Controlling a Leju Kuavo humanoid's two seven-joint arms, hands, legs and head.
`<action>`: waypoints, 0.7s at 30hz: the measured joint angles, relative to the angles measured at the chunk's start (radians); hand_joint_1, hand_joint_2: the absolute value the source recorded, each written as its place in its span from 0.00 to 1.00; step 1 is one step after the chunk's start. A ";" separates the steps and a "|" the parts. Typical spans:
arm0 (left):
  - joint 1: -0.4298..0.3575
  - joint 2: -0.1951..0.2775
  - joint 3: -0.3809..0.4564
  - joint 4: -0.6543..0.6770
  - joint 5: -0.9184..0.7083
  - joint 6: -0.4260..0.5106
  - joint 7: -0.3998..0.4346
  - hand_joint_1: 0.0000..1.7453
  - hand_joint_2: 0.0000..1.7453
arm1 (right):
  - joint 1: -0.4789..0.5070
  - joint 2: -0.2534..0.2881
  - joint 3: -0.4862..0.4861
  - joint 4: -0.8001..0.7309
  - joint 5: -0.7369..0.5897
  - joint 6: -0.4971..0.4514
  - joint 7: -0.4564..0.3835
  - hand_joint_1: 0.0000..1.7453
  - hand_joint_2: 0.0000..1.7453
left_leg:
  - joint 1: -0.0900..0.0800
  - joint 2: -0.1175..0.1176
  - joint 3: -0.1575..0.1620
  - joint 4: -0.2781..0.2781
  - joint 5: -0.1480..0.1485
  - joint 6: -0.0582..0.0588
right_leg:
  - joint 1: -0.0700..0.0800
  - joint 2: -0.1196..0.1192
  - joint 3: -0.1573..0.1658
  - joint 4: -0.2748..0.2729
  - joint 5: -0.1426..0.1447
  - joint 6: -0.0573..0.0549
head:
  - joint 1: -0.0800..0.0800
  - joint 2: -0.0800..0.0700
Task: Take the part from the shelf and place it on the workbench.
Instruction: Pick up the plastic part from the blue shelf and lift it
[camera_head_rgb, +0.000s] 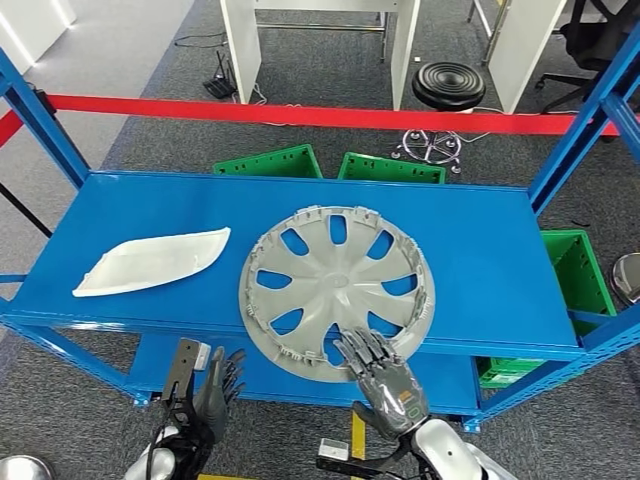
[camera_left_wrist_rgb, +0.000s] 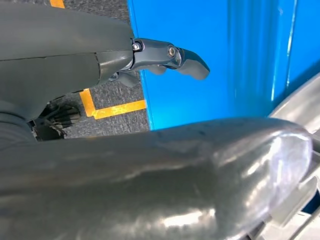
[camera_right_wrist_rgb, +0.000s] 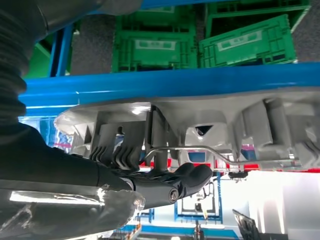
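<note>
A round grey wheel cover (camera_head_rgb: 336, 285) lies on the blue shelf (camera_head_rgb: 483, 260), its near rim hanging a little over the front edge. My right hand (camera_head_rgb: 377, 365) reaches that near rim with its fingers spread on top. In the right wrist view the dark fingers (camera_right_wrist_rgb: 113, 156) touch the cover's ribbed rim (camera_right_wrist_rgb: 211, 120), and the thumb (camera_right_wrist_rgb: 181, 180) stays a small gap off it. A white curved panel (camera_head_rgb: 155, 260) lies to the left on the same shelf. My left hand (camera_head_rgb: 215, 385) hangs below the shelf's front edge, left of the cover, holding nothing, several fingers (camera_left_wrist_rgb: 170, 55) extended.
Green crates (camera_head_rgb: 264, 162) stand on the floor behind the shelf and another (camera_head_rgb: 577, 270) at the right. Blue uprights (camera_head_rgb: 581, 130) frame both ends. A red tape (camera_head_rgb: 302, 115) runs across behind, with a black stool (camera_head_rgb: 449, 85) and white table legs beyond.
</note>
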 joint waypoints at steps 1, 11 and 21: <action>-0.001 0.000 -0.001 0.002 0.003 0.000 0.002 0.00 0.00 | 0.000 0.004 -0.008 0.005 0.006 0.005 0.000 0.00 1.00 | 0.000 0.000 0.000 0.000 0.000 0.000 | 0.000 0.000 0.000 0.000 0.000 0.000 | 0.000 0.000; -0.014 0.002 -0.013 0.020 -0.010 0.001 -0.010 0.00 0.00 | -0.001 0.041 -0.045 0.039 0.020 0.048 0.009 0.00 1.00 | 0.000 0.000 0.001 0.000 0.000 0.000 | 0.000 0.000 0.000 0.000 0.000 0.000 | 0.000 0.000; -0.015 0.008 -0.019 0.022 -0.023 -0.001 -0.014 0.00 0.00 | 0.001 0.066 -0.107 0.047 0.023 0.051 0.035 0.36 1.00 | 0.000 0.000 0.001 0.000 0.001 0.000 | 0.000 0.000 0.000 0.000 0.001 0.001 | 0.000 0.000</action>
